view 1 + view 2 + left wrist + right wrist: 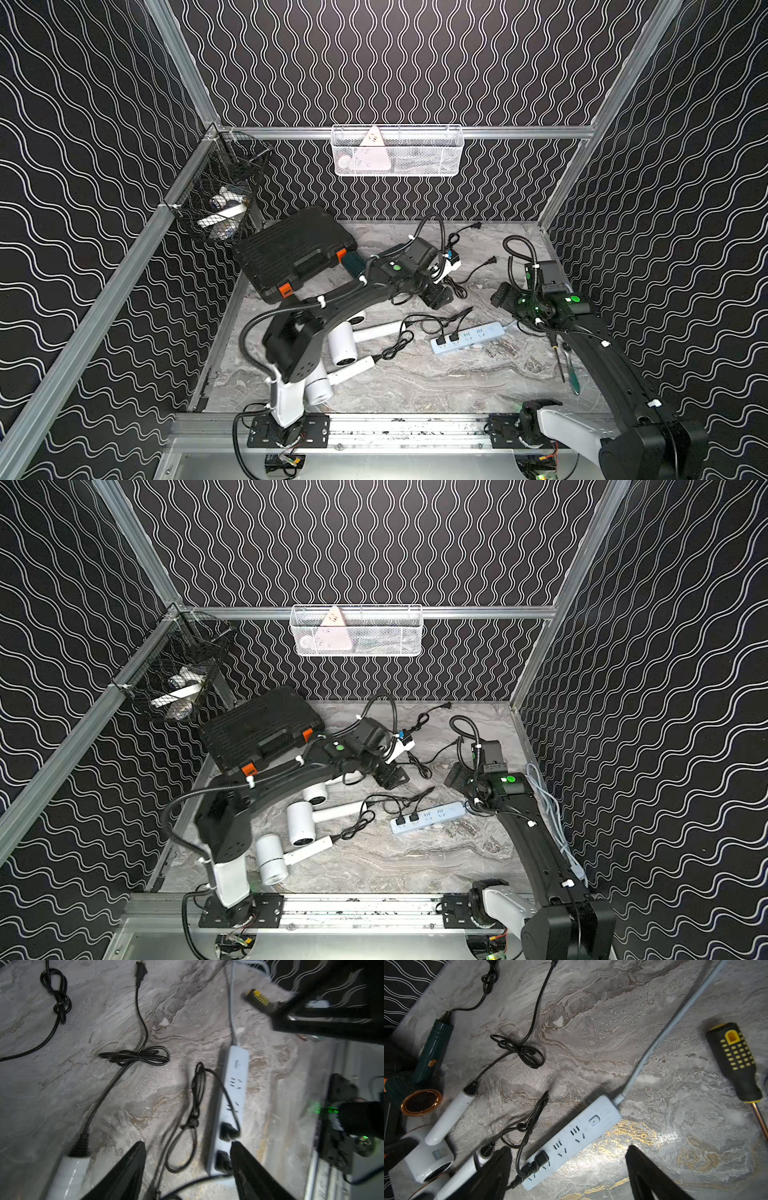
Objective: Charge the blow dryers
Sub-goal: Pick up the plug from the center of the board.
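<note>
L claw: spread wide, empty, hangs well above table. R claw: spread wide too, empty. White dryer: 9 o'clock of strip, unplugged. Loose plug: 12 o'clock from R claw, long side 8-to-2, prob nearer R.

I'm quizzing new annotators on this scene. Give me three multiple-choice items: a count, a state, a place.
1. Plugs in the strip: A one; B two; C four.
2. The right hand is: A shut on a plug; B open, empty; C shut on the strip.
3. The screwdriver lies: A on the strip; B in the right hand; C on the table.
Key: 1 B, two black plugs sit at one end. 2 B, its fingers stand apart, gripping nothing. 3 C, it rests on bare marble.
</note>
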